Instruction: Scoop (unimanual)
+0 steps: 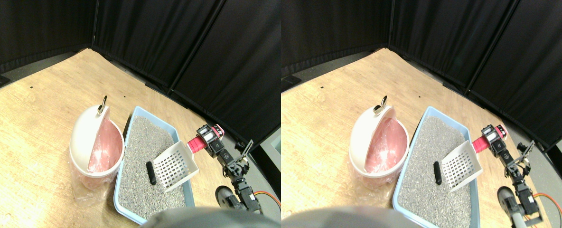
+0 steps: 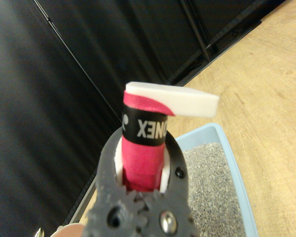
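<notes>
While jaws clamp scoop (image 1: 175, 166) handle (image 2: 143, 153) — basket over litter | dark lump (image 1: 151, 172) beside rim.

a lab test pen: black curtains (image 1: 167, 42) wall in a bare wood tabletop (image 1: 34, 104) beyond the gripper (image 1: 204, 140).

Black jointed manipulator (image 1: 231, 164), orange cable (image 1: 269, 197), grey gripper (image 2: 143, 185).
</notes>
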Robot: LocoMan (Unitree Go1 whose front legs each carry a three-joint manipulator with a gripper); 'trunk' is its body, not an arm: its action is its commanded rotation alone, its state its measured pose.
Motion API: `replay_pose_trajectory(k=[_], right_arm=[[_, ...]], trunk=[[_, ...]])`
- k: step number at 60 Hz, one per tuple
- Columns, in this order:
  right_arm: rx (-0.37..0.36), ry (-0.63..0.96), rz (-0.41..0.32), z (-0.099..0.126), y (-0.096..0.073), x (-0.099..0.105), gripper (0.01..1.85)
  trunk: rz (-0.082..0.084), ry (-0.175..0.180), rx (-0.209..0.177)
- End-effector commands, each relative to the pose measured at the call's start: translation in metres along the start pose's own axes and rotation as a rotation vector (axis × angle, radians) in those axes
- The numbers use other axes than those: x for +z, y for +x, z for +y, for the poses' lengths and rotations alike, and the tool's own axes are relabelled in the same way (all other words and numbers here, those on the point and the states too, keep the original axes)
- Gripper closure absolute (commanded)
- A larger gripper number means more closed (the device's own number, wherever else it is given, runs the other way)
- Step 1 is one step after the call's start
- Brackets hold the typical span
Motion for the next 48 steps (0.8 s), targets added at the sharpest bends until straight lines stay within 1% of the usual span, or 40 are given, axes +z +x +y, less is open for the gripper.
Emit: replay_pose_trajectory(k=[1,3,7,8,11,13,18,22,26,28,29,33,34,38,40,42,44,45,46,48], right_arm=[[0.073,0.045,-0.049,0.017,-0.006,0.004,1.80],[0.075,0.047,-0.045,0.023,-0.008,0.002,1.80],[0.076,0.087,0.002,0.038,-0.013,0.000,1.80],[0.089,0.111,-0.005,0.041,-0.014,-0.002,1.80],[0.091,0.146,-0.012,0.047,-0.015,-0.004,1.80],[0.090,0.174,0.006,0.052,-0.015,-0.006,1.80],[0.102,0.190,0.013,0.066,-0.014,-0.008,1.80],[0.105,0.195,0.015,0.071,-0.012,-0.007,1.80],[0.102,0.215,0.047,0.075,-0.010,-0.008,1.80],[0.098,0.221,0.057,0.075,-0.009,-0.008,1.80],[0.098,0.224,0.056,0.075,-0.009,-0.008,1.80],[0.085,0.247,0.041,0.071,-0.006,-0.013,1.80],[0.076,0.254,0.040,0.069,-0.005,-0.015,1.80],[0.039,0.285,0.029,0.060,0.000,-0.025,1.80],[0.032,0.288,0.033,0.059,0.001,-0.026,1.80],[-0.006,0.309,0.058,0.053,0.002,-0.028,1.80],[-0.043,0.361,0.064,0.047,0.003,-0.029,1.80],[-0.064,0.388,0.059,0.043,0.003,-0.030,1.80],[-0.077,0.383,0.044,0.039,0.004,-0.030,1.80],[-0.083,0.386,0.037,0.037,0.004,-0.030,1.80]], trunk=[[0.043,-0.028,0.031],[0.045,-0.034,0.034],[0.046,-0.046,0.045],[0.048,-0.049,0.048],[0.049,-0.052,0.055],[0.050,-0.052,0.057],[0.051,-0.058,0.065],[0.048,-0.060,0.069],[0.047,-0.060,0.071],[0.047,-0.060,0.071],[0.044,-0.058,0.070],[0.044,-0.058,0.070],[0.040,-0.055,0.067],[0.038,-0.052,0.065],[0.038,-0.049,0.063],[0.037,-0.044,0.060],[0.035,-0.040,0.057],[0.034,-0.039,0.056],[0.033,-0.037,0.054],[0.033,-0.033,0.050]])
